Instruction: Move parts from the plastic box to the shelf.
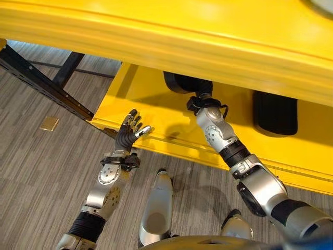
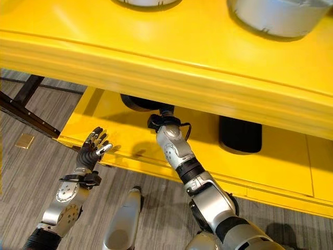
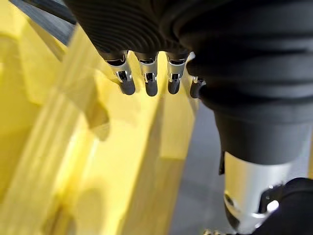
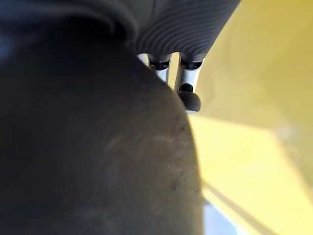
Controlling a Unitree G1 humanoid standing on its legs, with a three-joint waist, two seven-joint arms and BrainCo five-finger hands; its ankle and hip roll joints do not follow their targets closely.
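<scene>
Placing a dark part on the lower yellow shelf.

Nearest, left hand [image 1: 128, 131] idle at the shelf's [image 1: 156, 112] front lip, fingers straight and empty. Farther in, right hand [image 1: 200, 99] against the dark part [image 1: 179, 82], grip hidden, cannot tell; second dark part [image 1: 274, 112] resting well to its right.

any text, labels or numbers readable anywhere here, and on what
None can be read.
The yellow shelf shows bare yellow surfaces with no label or number.
The black part at the right hand and the other black part on the shelf show no marking.
The silver containers on the top level show no print.
The left hand, open near the shelf edge, carries no lettering that can be read.
</scene>
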